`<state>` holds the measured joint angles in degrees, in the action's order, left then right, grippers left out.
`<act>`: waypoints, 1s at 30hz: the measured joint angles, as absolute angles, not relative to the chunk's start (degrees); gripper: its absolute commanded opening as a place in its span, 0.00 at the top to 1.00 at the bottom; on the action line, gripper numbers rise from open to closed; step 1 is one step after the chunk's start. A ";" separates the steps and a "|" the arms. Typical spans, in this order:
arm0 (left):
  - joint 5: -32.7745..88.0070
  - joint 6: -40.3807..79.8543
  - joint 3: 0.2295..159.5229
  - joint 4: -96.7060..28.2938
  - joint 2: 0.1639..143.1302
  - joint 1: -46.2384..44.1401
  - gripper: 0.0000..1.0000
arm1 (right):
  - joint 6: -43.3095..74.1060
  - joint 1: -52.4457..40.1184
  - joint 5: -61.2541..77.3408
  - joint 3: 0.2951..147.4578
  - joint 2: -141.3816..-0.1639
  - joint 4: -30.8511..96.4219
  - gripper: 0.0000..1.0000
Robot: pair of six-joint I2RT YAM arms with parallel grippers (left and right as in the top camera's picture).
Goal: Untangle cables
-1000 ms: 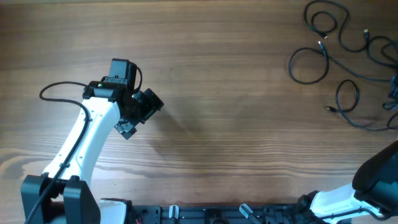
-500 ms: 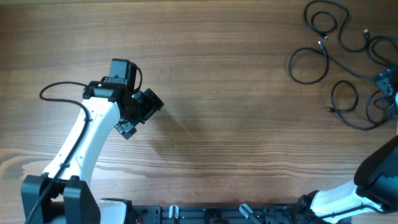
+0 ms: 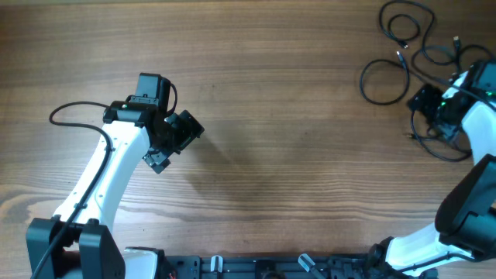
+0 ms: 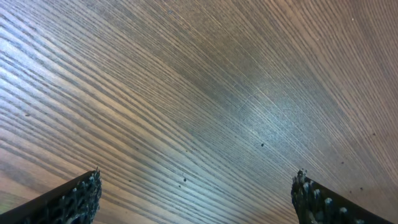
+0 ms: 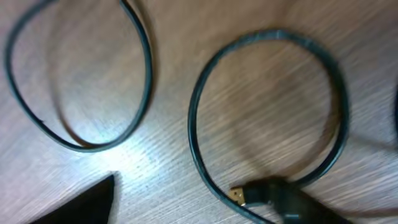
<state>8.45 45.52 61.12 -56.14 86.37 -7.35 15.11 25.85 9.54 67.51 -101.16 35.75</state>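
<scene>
Several thin black cables (image 3: 363, 81) lie in loose loops at the table's far right. My right gripper (image 3: 425, 101) hovers low over the lower loops. In the right wrist view one dark finger (image 5: 87, 202) shows at the bottom left, well off centre, so the jaws stand open. A cable loop (image 5: 194, 124) curves in front of it and ends in a gold plug (image 5: 238, 195) on the wood. A second loop (image 5: 146, 81) lies to the left. My left gripper (image 4: 196, 190) is open over bare wood at the left, far from the cables.
The wooden table (image 3: 294, 116) stretches between the two arms. The left arm's own thick black wire (image 3: 66, 108) loops beside it. The cables run off the right edge of the overhead view.
My right gripper has come in from the right edge and moved left over the cable loops. The lower loops have shifted slightly. The left arm has not moved.
</scene>
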 measured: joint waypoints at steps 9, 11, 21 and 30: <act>8.45 45.52 61.12 -56.14 86.37 -7.35 0.00 | 18.50 25.36 3.99 58.48 -101.16 29.50 0.63; 8.45 45.52 61.12 -56.12 86.37 -7.35 0.00 | 19.09 25.36 3.77 57.01 -101.19 28.12 0.76; 8.45 45.52 61.12 -56.14 86.37 -7.35 0.00 | 19.44 25.36 3.51 56.86 -101.19 33.15 0.95; 8.45 45.52 61.12 -56.14 86.37 -7.35 0.00 | 19.44 25.36 3.49 57.60 -101.19 33.12 0.85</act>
<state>8.45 45.52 61.12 -56.14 86.37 -7.35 19.44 25.36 3.49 57.60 -101.19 33.12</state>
